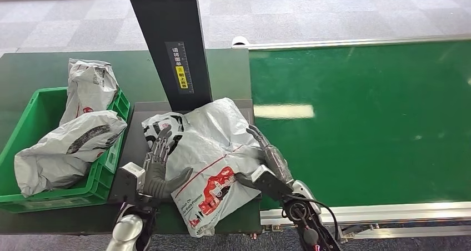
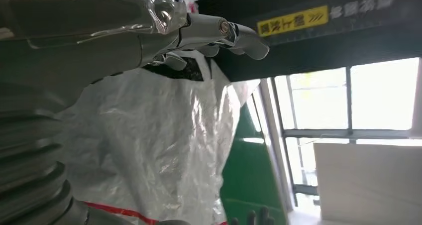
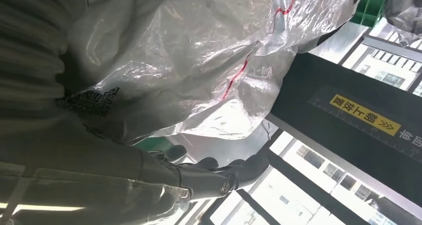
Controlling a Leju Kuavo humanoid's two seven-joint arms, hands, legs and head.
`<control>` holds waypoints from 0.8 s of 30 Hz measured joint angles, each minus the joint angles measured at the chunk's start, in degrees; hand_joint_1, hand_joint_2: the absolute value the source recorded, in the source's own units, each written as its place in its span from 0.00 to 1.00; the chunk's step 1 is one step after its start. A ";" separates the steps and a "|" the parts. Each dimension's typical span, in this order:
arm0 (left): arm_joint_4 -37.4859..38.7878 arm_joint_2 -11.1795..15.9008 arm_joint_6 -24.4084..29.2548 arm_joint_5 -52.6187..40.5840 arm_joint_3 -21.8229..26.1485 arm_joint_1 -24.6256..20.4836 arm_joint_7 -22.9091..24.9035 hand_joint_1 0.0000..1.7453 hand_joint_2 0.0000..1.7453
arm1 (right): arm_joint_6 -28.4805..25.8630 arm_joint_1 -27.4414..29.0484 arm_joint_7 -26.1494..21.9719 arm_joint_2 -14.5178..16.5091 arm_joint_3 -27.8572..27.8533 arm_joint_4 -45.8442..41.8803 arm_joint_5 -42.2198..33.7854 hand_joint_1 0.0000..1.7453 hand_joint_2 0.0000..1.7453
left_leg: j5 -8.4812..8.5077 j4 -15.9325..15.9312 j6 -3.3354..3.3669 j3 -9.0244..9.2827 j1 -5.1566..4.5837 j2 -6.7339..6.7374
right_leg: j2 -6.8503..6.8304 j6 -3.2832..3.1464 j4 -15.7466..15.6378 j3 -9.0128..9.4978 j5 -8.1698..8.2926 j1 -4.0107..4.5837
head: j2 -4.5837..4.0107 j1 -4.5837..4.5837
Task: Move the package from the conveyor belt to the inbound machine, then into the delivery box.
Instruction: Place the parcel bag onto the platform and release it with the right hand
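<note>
Head view: the package (image 1: 214, 151), a white-grey plastic mailer with red print, lies on the dark platform of the inbound machine (image 1: 133, 130), at the foot of its black post (image 1: 169, 40) with a yellow label (image 1: 181, 78). One corner of the package hangs over the platform's near edge. The left hand (image 1: 158, 167) is at the package's left side, fingers stretched up along it, thumb on the plastic. The right hand (image 1: 269, 159) lies flat against its right side, fingers extended. The two hands are open, with the package between them; neither hand wraps around it. To the left sits the green delivery box (image 1: 33, 123) with two grey bagged parcels (image 1: 66, 145) in it. To the right is the green conveyor belt (image 1: 366, 118).

Left wrist view: left hand (image 2: 164, 41) fingers extended beside crinkled package plastic (image 2: 159, 140); contact not clear here.

Right wrist view: right hand (image 3: 189, 177) fingers straight under package (image 3: 199, 60), yellow label (image 3: 366, 114) beyond.
</note>
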 joint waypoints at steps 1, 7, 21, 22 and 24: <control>0.62 0.13 0.13 -2.23 -0.38 -0.18 1.22 0.00 1.00 | 0.69 0.13 -0.09 0.02 -0.33 0.04 -0.42 0.00 1.00 | 0.00 0.00 0.00 0.00 0.00 0.00 | 0.00 0.00 0.00 0.00 0.00 0.00 | 0.00 0.01; 5.87 1.10 8.45 -23.36 -4.51 -1.80 8.67 0.00 1.00 | 2.33 1.89 -0.46 0.04 -2.23 -0.04 -1.16 0.00 1.00 | 0.00 0.00 0.01 -0.01 -0.02 -0.01 | -0.01 0.00 0.00 0.01 0.00 -0.02 | 0.00 0.02; 11.48 1.13 8.15 -32.42 -7.00 -5.13 10.58 0.09 1.00 | 4.19 3.79 0.07 0.56 -5.11 -1.65 -0.67 0.00 1.00 | 0.00 0.00 0.01 0.04 -0.02 -0.02 | -0.02 0.00 0.00 0.09 0.00 -0.03 | 0.00 0.01; 11.63 1.07 7.92 -32.26 -6.97 -5.24 10.43 0.30 1.00 | 4.22 3.79 0.07 0.59 -5.22 -1.65 -0.64 0.00 1.00 | 0.00 0.00 0.01 0.05 -0.02 -0.01 | -0.02 0.00 0.00 0.10 0.00 -0.03 | 0.00 0.01; 11.84 0.99 7.77 -32.01 -6.94 -5.36 10.23 0.76 1.00 | 4.22 3.81 0.07 0.67 -5.40 -1.65 -0.64 0.00 1.00 | 0.00 0.00 0.01 0.06 -0.02 -0.01 | -0.02 0.00 0.00 0.10 0.00 -0.03 | 0.00 0.01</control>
